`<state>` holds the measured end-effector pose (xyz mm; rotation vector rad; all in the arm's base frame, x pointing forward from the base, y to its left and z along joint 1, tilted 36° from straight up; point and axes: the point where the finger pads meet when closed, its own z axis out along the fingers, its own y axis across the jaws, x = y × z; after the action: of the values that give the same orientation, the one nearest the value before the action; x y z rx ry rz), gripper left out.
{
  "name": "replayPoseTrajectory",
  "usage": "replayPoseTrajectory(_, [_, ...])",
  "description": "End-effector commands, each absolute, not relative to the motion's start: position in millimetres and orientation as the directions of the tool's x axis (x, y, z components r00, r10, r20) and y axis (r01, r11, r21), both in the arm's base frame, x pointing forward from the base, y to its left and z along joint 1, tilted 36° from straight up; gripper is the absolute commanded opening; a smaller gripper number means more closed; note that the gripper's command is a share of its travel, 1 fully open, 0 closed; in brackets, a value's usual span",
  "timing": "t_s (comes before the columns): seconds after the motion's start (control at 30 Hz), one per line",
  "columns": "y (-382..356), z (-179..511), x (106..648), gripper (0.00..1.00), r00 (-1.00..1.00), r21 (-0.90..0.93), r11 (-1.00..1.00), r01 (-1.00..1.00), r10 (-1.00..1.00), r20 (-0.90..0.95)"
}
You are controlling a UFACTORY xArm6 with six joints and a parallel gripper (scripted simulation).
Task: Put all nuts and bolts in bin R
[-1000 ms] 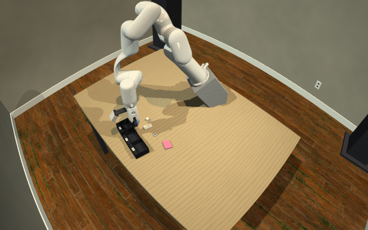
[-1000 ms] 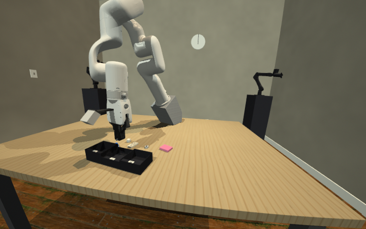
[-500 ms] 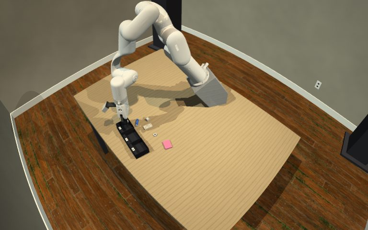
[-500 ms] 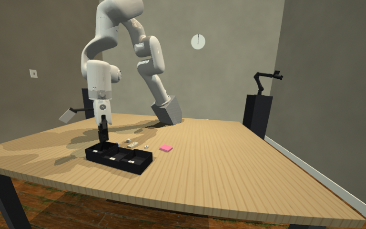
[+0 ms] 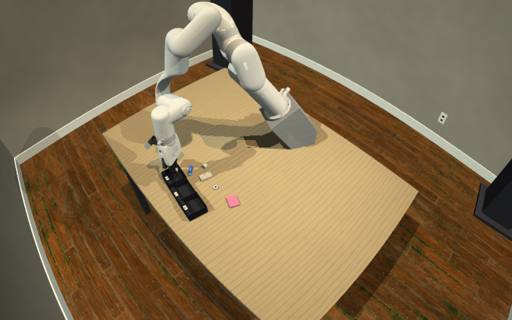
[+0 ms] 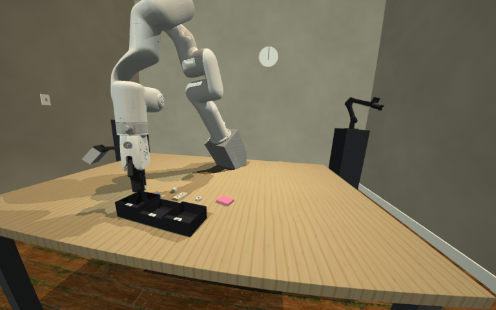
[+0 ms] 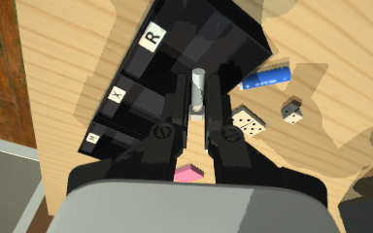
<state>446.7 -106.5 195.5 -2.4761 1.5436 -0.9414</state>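
The jaws are clenched on the bolt [image 7: 197, 89], its shaft held lengthwise between the pads, likely so it can drop into the bin marked R [image 5: 168, 176] [image 6: 123, 208] [image 7: 182, 36] just beneath. Beside that bin, the blue battery [image 5: 191, 170] [image 7: 266, 78] belongs on the tabletop [image 5: 302, 211] [image 6: 292, 219] [image 7: 58, 58]. Farther from it, the nut [image 5: 215, 187] [image 6: 198, 198] still needs collecting.

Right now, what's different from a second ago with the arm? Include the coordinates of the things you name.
The claw [image 5: 173, 167] [image 6: 139, 190] [image 7: 197, 90] has moved off the blue battery's [image 5: 191, 170] [image 7: 266, 78] side, over to bin R [image 7: 152, 37], still shut on a bolt [image 7: 197, 89]. The battery, domino [image 5: 205, 175] [image 6: 179, 196] [image 7: 248, 121], die [image 5: 205, 165] [image 6: 174, 190] [image 7: 291, 114] and pink pad [image 5: 233, 201] [image 6: 225, 200] [image 7: 188, 173] stayed put.
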Motion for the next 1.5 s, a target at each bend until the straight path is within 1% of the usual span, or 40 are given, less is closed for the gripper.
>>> replayPoseTrajectory(0.0, [-107,197,447,0.00,0.178,-0.438,-0.355,-0.826,-0.901,0.395])
replayPoseTrajectory(0.07, [-107,197,447,0.00,0.178,-0.438,-0.355,-0.826,-0.901,0.395])
replayPoseTrajectory(0.1, [-107,197,447,0.00,0.114,-0.467,-0.282,-0.838,-0.928,0.355])
replayPoseTrajectory(0.57, [-107,197,447,0.00,-0.190,-0.560,0.063,-0.826,-0.967,0.171])
replayPoseTrajectory(1.2, [-107,197,447,0.00,-0.194,-0.561,0.068,-0.825,-0.966,0.169])
replayPoseTrajectory(1.47, [-111,184,456,0.00,-0.194,-0.561,0.068,-0.825,-0.966,0.169])
